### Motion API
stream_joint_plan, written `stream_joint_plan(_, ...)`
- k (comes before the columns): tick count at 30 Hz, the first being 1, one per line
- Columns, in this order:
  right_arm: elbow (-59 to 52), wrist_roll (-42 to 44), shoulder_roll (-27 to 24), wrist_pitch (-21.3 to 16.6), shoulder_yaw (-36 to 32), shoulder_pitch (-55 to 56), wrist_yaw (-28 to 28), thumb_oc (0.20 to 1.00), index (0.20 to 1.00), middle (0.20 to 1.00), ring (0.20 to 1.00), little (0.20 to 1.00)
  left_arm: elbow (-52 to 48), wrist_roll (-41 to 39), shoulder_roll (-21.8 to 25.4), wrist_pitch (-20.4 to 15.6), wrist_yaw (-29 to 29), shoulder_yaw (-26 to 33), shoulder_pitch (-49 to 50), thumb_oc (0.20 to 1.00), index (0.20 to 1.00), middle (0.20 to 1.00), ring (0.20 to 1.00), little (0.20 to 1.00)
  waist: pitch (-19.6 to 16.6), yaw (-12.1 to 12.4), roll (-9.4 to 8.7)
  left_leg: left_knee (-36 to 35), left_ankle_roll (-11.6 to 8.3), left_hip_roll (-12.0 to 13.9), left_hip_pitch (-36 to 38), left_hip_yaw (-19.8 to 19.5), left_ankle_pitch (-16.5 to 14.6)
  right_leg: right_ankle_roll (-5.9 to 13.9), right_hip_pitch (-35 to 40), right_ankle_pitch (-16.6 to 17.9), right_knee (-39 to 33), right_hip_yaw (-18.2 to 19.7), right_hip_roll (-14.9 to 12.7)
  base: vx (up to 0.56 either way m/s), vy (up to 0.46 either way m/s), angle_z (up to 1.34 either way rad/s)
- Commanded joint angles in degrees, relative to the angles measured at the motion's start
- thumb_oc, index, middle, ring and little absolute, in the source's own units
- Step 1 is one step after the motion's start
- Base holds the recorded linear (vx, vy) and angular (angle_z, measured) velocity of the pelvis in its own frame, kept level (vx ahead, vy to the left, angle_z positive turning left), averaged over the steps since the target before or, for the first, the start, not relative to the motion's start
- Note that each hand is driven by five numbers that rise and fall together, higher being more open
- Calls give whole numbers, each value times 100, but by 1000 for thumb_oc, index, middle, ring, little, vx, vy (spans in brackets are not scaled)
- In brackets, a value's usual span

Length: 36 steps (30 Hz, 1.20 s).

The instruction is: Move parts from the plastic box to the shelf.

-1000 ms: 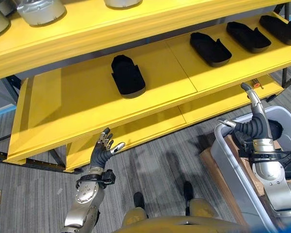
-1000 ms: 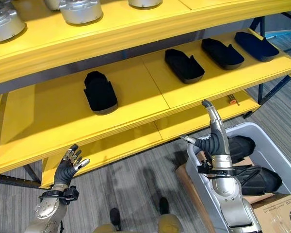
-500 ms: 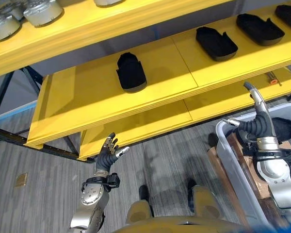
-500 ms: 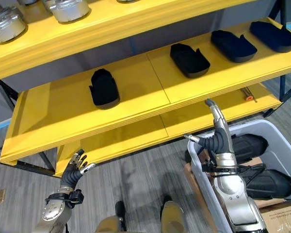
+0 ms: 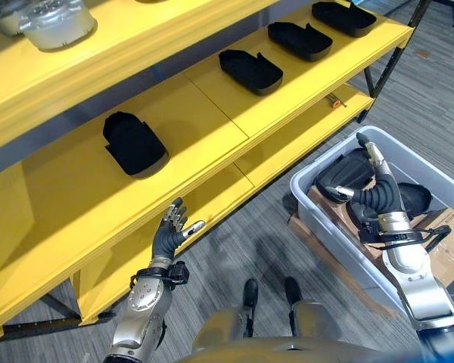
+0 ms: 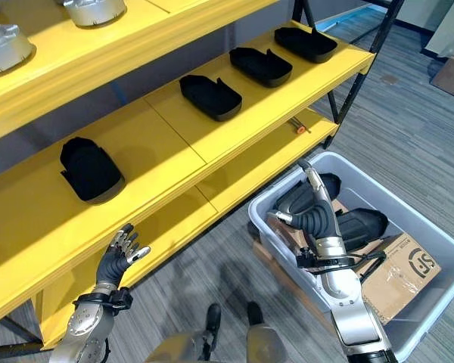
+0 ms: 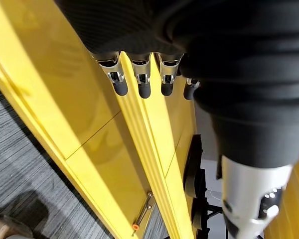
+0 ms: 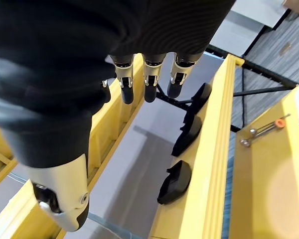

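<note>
Here, the right hand [image 5: 378,198] is held upright above the grey plastic box [image 6: 431,231], its fingers [image 8: 148,82] straight and extended, nothing gripped and nothing touched. Several black parts [image 6: 363,224] are seen lying in the box beside a cardboard carton [image 6: 397,268]. The left hand [image 5: 169,236] is raised in front of the yellow shelf [image 5: 212,125], just below its front edge, with fingers [image 7: 139,82] relaxed, spread and empty. Four black parts [image 5: 134,144] are spaced in a row along the middle board of the shelf, with wide bare room left between the nearest two. A small tool with an orange tip [image 6: 296,125] is seen on the lower board. Open carpeted floor [image 6: 212,257] is left between shelf and box.
</note>
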Motion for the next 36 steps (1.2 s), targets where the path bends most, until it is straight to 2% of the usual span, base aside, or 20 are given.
stream_joint_plan(1,-247,192,-67,-163,169,-248,69,1000,1000,1000,1000,1000,-374,-2,269,-281,-62,148,238,1000,1000,1000,1000,1000,-406,122,-228,-27,-149,233,-131,106,4,343,393,-3,-247,308,-159,10,115,-45)
stream_joint_plan(7,-196,194,88,-115,305,-454,54,1000,1000,1000,1000,1000,-373,59,366,-292,31,220,148,1000,1000,1000,1000,1000,-402,80,-292,29,-9,180,-63,621,-226,597,105,202,-180,635,-211,-10,138,-48)
stream_joint_plan(8,-174,189,113,-113,355,-517,53,1000,1000,1000,1000,1000,-362,66,389,-302,61,243,125,1000,1000,1000,1000,1000,-374,109,-296,58,13,187,-60,701,-272,634,9,224,-78,647,-189,-34,87,-66)
stream_joint_plan(9,-143,165,145,-111,441,-653,45,1000,1000,1000,1000,1000,-351,101,417,-307,116,286,91,1000,1000,1000,1000,1000,-313,174,-305,78,33,208,-35,823,-341,695,-164,292,52,480,-211,-51,49,-48)
stream_joint_plan(10,-78,142,207,-118,605,-863,10,1000,1000,1000,1000,1000,-358,117,441,-344,222,370,62,1000,1000,1000,1000,1000,-245,376,-284,46,9,266,14,1010,-398,761,-357,394,107,-261,-468,-43,32,-74)
stream_joint_plan(11,-20,135,248,-130,724,-996,9,1000,1000,1000,1000,1000,-392,135,442,-358,283,460,98,1000,1000,1000,1000,1000,-219,541,-249,-18,-41,345,84,1180,-436,741,-399,431,55,-1268,-839,-24,8,-151)
stream_joint_plan(12,24,132,234,-129,799,-1057,31,1000,1000,1000,1000,1000,-417,128,426,-362,282,525,171,1000,1000,1000,1000,1000,-222,555,-221,-121,-70,394,183,1300,-427,702,-393,534,-28,-1838,-1047,9,-2,-223)
stream_joint_plan(14,123,88,219,-69,918,-1289,84,1000,1000,1000,1000,1000,-448,98,370,-336,289,635,258,1000,1000,1000,1000,1000,-208,631,-215,-186,-118,504,371,1651,-499,722,-572,795,-208,-2543,-1278,53,-52,-198)
stream_joint_plan(15,121,56,147,-31,873,-1338,116,1000,1000,1000,1000,1000,-435,79,319,-306,246,742,365,1000,1000,1000,1000,1000,-210,614,-269,-259,-141,556,517,1891,-543,737,-649,970,-438,-2779,-1246,107,-113,-131)
stream_joint_plan(16,107,50,128,-16,831,-1319,122,1000,1000,1000,1000,1000,-429,87,287,-293,238,744,386,1000,1000,1000,1000,1000,-215,568,-303,-289,-150,556,569,1920,-558,753,-654,996,-488,-2603,-1151,149,-144,-135)
stream_joint_plan(19,4,36,32,2,636,-1077,136,1000,1000,1000,1000,1000,-335,142,150,-238,203,699,411,1000,1000,1000,1000,1000,-304,496,-413,-315,-205,554,659,1909,-621,709,-439,1106,-774,-2402,-960,177,-154,-10)
stream_joint_plan(23,-213,163,-156,-17,201,-577,116,1000,1000,1000,1000,1000,-286,159,81,-127,46,472,358,1000,1000,1000,1000,1000,-447,271,-345,-92,-464,952,702,1876,-705,515,-185,744,-666,-2573,-783,273,-231,13)
stream_joint_plan(26,-281,296,-239,-45,-61,-208,149,1000,1000,1000,1000,1000,-303,220,90,-92,-25,357,286,1000,1000,1000,1000,1000,-457,113,-259,14,-627,1110,694,1899,-630,427,-118,541,-569,-2704,-759,215,-183,21)
stream_joint_plan(29,-281,491,-253,-43,-181,-1,221,1000,1000,1000,1000,1000,-311,221,79,-77,-30,368,289,1000,1000,1000,1000,1000,-447,52,-235,71,-691,1165,673,1904,-580,369,-106,440,-516,-2718,-738,111,-103,41)
stream_joint_plan(31,-250,691,-286,-50,-245,166,290,1000,1000,1000,1000,1000,-273,195,66,-92,-59,381,259,1000,1000,1000,1000,1000,-340,9,-231,732,-838,1284,387,1885,-385,238,-62,287,-474,-2680,-702,57,-165,12)
stream_joint_plan(32,-196,816,-372,-76,-247,165,369,1000,1000,1000,1000,1000,-289,136,83,-120,-91,416,204,1000,1000,1000,1000,1000,-151,98,-329,1927,-944,1191,-230,1470,-116,80,11,239,-508,-2652,-688,-22,-151,21)
stream_joint_plan(34,-149,982,-382,-95,-277,166,389,1000,1000,1000,1000,1000,-294,111,107,-120,-106,397,169,1000,1000,1000,1000,1000,-39,180,-430,1707,-861,920,-567,1123,-159,105,49,215,-575,-2639,-749,23,-25,26)
stream_joint_plan(35,-141,1001,-412,-105,-305,149,414,1000,1000,1000,1000,1000,-318,111,111,-104,-139,414,217,1000,1000,1000,1000,1000,-46,217,-476,1278,-783,963,-626,967,-288,182,57,203,-575,-2565,-793,128,100,14)
stream_joint_plan(36,-128,1042,-418,-127,-345,178,404,1000,1000,1000,1000,1000,-364,93,113,-112,-151,413,260,1000,1000,1000,1000,1000,-39,217,-522,946,-785,1182,-647,942,-216,249,72,219,-561,-2505,-848,174,163,2)
